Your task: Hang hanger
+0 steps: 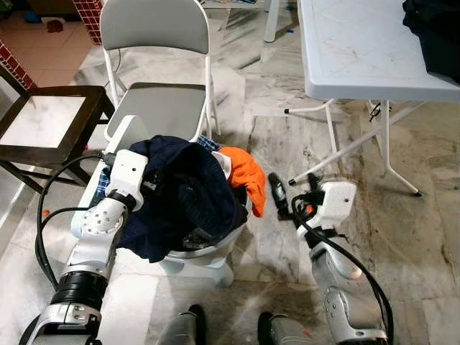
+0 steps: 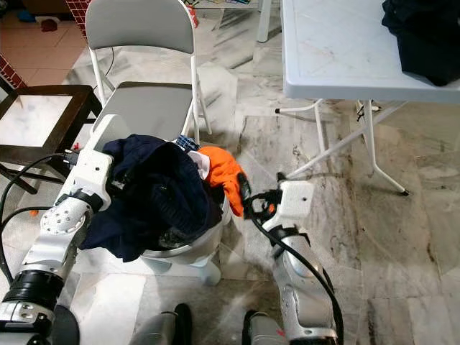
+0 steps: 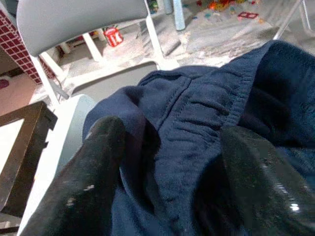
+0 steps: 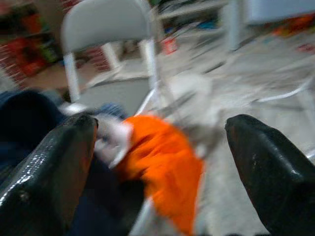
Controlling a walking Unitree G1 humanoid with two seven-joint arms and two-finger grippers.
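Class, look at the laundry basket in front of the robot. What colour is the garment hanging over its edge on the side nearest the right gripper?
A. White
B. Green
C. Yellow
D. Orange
D: an orange garment drapes over the rim of the white basket, beside the navy clothes and facing the right gripper.

Head stereo pair: high, facing forward-down at laundry basket (image 1: 208,260) and folding chair (image 1: 154,43); both wrist cameras: close, along fingers, sharing navy garment (image 3: 206,128), chair.
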